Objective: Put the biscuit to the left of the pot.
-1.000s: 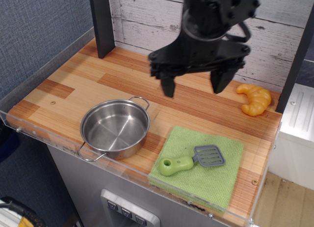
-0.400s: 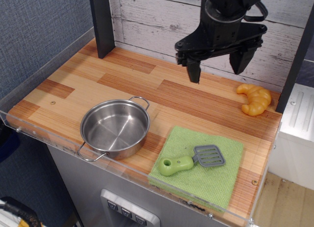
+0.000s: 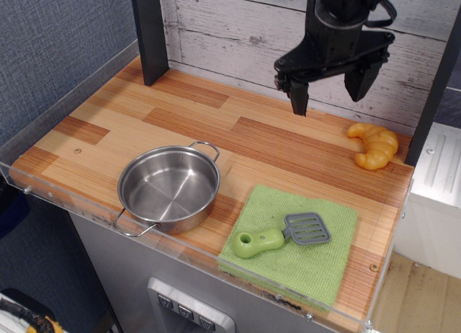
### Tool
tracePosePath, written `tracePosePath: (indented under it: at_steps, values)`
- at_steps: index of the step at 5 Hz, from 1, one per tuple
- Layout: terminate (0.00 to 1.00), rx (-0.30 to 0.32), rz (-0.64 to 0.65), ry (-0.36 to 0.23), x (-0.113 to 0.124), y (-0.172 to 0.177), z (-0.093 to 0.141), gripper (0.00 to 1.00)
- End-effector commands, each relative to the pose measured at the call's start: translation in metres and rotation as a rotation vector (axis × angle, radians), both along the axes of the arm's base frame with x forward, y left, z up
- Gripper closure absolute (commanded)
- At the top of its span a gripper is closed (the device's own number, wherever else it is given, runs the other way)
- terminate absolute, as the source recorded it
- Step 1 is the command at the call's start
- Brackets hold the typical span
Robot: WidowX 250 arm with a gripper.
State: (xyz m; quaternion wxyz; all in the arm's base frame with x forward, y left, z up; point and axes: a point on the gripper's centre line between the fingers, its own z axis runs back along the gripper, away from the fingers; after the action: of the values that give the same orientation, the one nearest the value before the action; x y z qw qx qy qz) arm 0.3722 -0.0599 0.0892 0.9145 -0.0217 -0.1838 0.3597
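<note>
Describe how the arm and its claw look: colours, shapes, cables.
The arm is black all over, matte plastic and metal. Its claw has a wide triangular body ending in two blunt, tapering black fingers. A thin black cable loops out at the upper right of the wrist. No markings or labels are legible.

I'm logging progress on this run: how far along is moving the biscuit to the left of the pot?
Nothing is done yet. The biscuit lies at the far right of the counter, well right of the pot. The pincer hangs open and empty above the counter, left of the biscuit and not touching it. Left: reach and grasp the biscuit, carry it across, and set it on the bare wood left of the pot.
</note>
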Motion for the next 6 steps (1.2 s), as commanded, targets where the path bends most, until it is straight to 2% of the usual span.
tracePosePath:
  at_steps: [1,3,6]
  values:
    - [0.00,-0.057,-0.010,-0.053,0.024,-0.023,-0.003,0.00]
    - [0.00,-0.115,-0.043,-0.043,0.031,-0.046,-0.020,0.00]
    - [0.00,-0.107,-0.015,-0.034,0.042,-0.041,-0.035,0.00]
